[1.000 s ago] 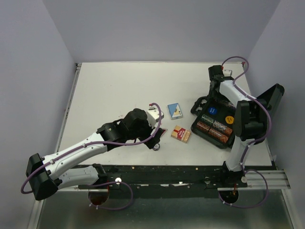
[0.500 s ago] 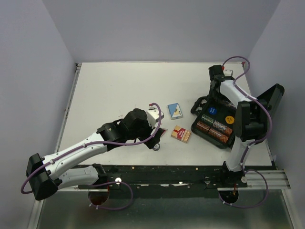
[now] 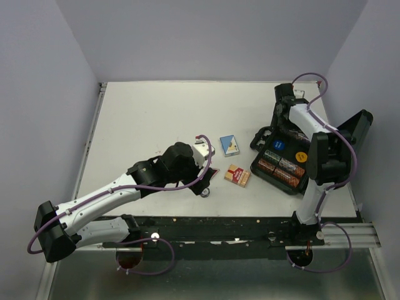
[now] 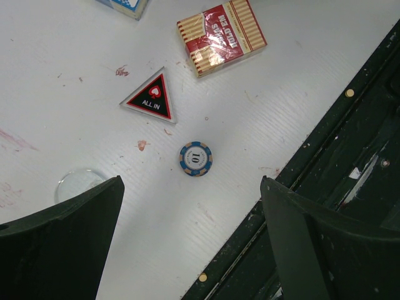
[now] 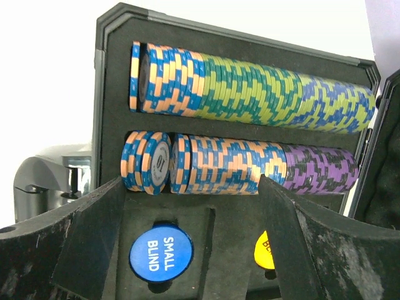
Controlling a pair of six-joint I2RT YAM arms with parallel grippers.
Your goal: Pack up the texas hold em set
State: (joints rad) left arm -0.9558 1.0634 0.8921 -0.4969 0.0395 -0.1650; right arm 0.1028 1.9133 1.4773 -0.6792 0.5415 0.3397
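The black case [image 3: 280, 164] of the texas hold em set lies open at the right. It holds several chip rows [image 5: 250, 87], a blue "small blind" marker [image 5: 161, 252] and an orange marker [image 5: 267, 250]. My right gripper [image 5: 187, 200] hovers open over the case's marker pockets, holding nothing. The blue card box [image 3: 229, 145] and red card box [image 3: 237, 175] lie on the table left of the case. My left gripper [image 4: 190, 206] is open above a loose blue chip [image 4: 195, 159], with the triangular "all in" marker [image 4: 152, 97] and a clear marker [image 4: 78, 184] close by.
The case's lid [image 3: 356, 128] stands up at the far right, near the right wall. A black mounting rail [image 4: 325, 187] runs along the table's near edge, just beside the loose chip. Bare white table [image 3: 156, 119] stretches to the back left.
The right wrist has shifted very slightly over the case. The left arm and the loose pieces on the table have not moved.
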